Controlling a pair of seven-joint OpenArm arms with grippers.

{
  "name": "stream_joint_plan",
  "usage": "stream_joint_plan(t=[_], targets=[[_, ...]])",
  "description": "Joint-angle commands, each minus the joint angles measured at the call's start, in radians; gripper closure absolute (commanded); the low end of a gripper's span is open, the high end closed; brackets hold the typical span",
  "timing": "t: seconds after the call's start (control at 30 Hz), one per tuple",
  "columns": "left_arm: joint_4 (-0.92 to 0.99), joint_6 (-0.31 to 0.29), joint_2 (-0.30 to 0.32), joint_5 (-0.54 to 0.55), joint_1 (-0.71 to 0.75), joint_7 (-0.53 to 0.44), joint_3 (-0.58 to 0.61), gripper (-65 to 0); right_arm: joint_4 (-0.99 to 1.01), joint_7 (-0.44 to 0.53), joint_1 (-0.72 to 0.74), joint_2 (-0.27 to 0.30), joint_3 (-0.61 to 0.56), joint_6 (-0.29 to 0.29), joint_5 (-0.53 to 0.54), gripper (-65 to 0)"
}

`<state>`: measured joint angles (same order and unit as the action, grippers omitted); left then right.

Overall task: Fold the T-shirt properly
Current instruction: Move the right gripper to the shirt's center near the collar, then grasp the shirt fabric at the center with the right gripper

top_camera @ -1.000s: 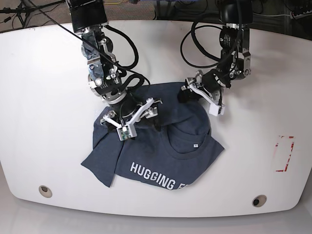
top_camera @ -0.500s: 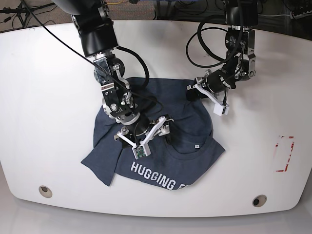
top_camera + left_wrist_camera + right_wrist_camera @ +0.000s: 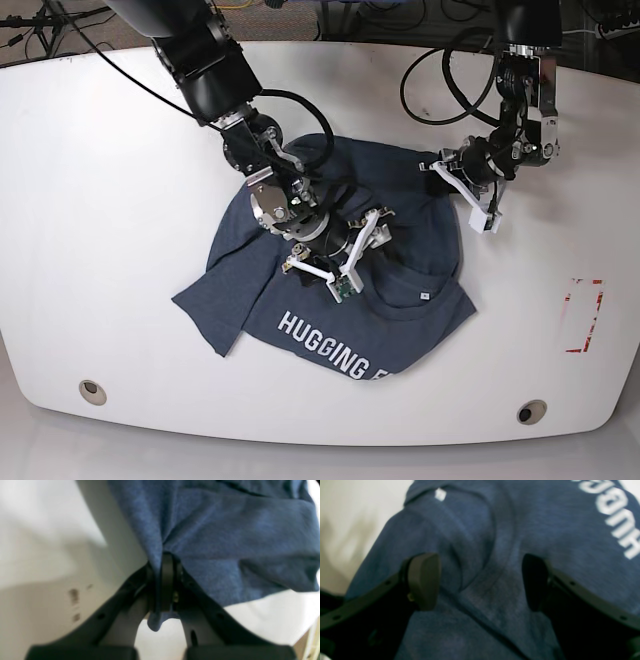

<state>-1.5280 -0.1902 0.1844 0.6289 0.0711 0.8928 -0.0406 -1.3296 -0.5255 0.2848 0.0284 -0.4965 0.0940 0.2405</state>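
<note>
The dark navy T-shirt [image 3: 262,290] lies crumpled in the middle of the white table [image 3: 100,250], with its white lettering [image 3: 330,347] toward the front edge and its small neck tag [image 3: 425,296] showing. My left gripper [image 3: 437,170] is at the shirt's far right edge. In the left wrist view it [image 3: 162,580] is shut on a pinched fold of the blue T-shirt [image 3: 225,542]. My right gripper [image 3: 345,248] hovers open over the shirt by the collar. Its fingers [image 3: 423,580] straddle the T-shirt [image 3: 480,542], with the tag [image 3: 440,494] and lettering [image 3: 615,512] beyond.
A red-outlined rectangle [image 3: 583,315] is marked on the table at the right. Two round holes [image 3: 92,390] [image 3: 531,412] sit near the curved front edge. Black cables [image 3: 430,90] loop from both arms at the back.
My left gripper has shut on the shirt's edge and drawn it to the right. My right arm has travelled forward and right over the shirt, staying open. The shirt has shifted a little toward the back and right.
</note>
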Motion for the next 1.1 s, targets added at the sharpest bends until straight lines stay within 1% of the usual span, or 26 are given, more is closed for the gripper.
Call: stream_joint_plan(t=[0.0, 0.13, 0.27, 0.43, 0.57, 0.7, 0.8, 0.9, 1.07], targets=[[-0.044, -0.002, 0.019, 0.012, -0.007, -0.008, 0.003, 0.0, 0.006, 0.025, 0.023, 0.006, -0.011, -0.006, 0.0, -48.7], [-0.052, -0.002, 0.036, 0.012, -0.007, -0.008, 0.005, 0.0, 0.031, 0.032, 0.021, 0.006, -0.057, -0.006, 0.0, -48.7], [-0.052, -0.002, 0.036, 0.012, -0.007, -0.008, 0.005, 0.0, 0.04, 0.044, 0.021, 0.008, -0.112, -0.007, -0.002, -48.7], [-0.052, -0.002, 0.036, 0.012, -0.007, -0.008, 0.005, 0.0, 0.075, 0.049, 0.021, 0.011, -0.138, -0.007, -0.003, -48.7], [-0.052, -0.002, 0.036, 0.012, -0.007, -0.008, 0.005, 0.0, 0.094, 0.074, 0.021, 0.009, -0.136, -0.007, -0.03, -48.7], [-0.052, -0.002, 0.036, 0.012, -0.007, -0.008, 0.006, 0.0, 0.095, 0.08, 0.021, 0.006, -0.136, -0.009, -0.097, -48.7], [-0.052, -0.002, 0.036, 0.012, -0.006, -0.008, 0.006, 0.0, 0.095, 0.081, 0.021, 0.005, -0.135, -0.009, -0.126, -48.7], [-0.052, -0.002, 0.036, 0.012, -0.006, -0.008, 0.006, 0.0, 0.095, 0.081, 0.023, 0.005, -0.127, -0.009, -0.14, -48.7], [-0.052, -0.002, 0.037, 0.012, -0.006, -0.008, 0.006, 0.0, 0.095, 0.083, 0.026, 0.005, -0.08, -0.009, -0.142, -48.7]])
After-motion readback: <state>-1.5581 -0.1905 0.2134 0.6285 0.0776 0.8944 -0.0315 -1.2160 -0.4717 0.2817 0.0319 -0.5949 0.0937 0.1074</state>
